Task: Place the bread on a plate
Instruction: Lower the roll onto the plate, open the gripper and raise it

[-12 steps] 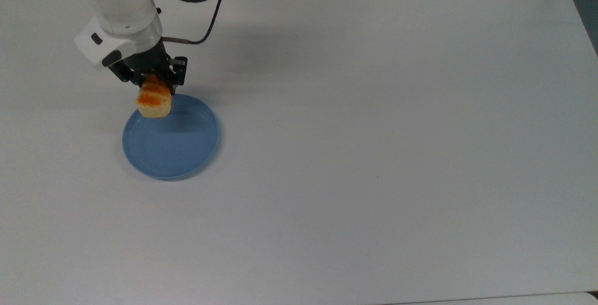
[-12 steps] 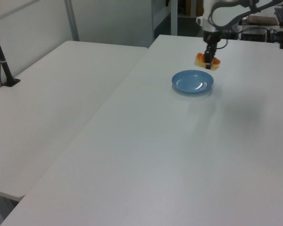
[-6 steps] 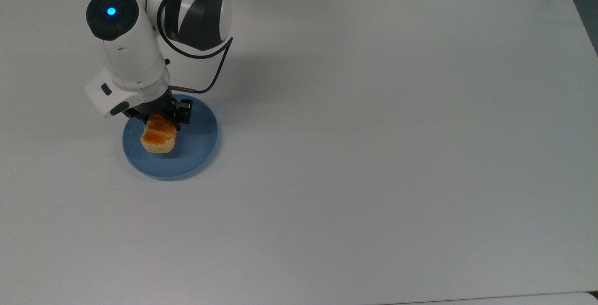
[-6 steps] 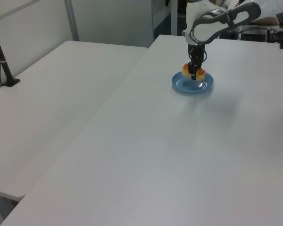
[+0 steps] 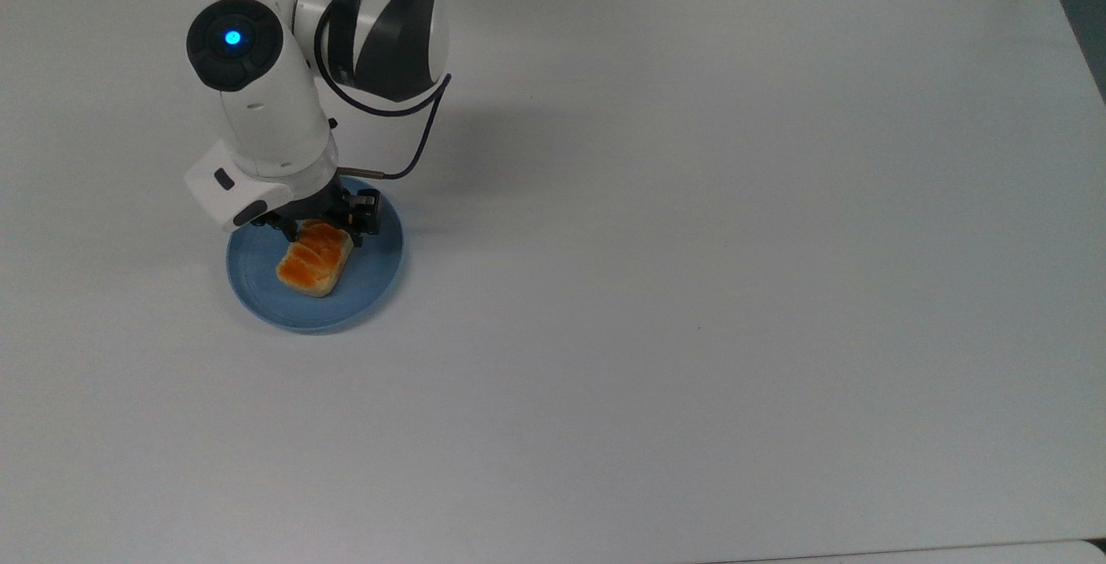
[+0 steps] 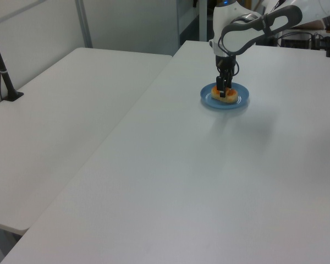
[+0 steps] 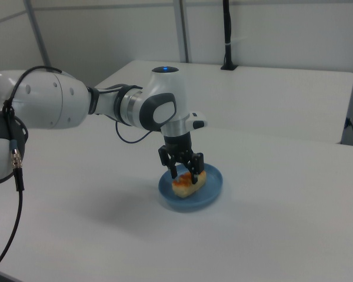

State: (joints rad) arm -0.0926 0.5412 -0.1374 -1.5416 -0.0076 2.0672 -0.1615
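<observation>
Item: bread point(image 5: 315, 258), lying on the plate point(image 5: 259, 292), centre toward 12 o'clock in the top view. Gripper point(image 5: 321, 225) straddles its far end, fingers apart. Step: release. Next: a straight lift clear.

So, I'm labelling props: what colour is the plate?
Plain light blue plate, seen best in the top view.
</observation>
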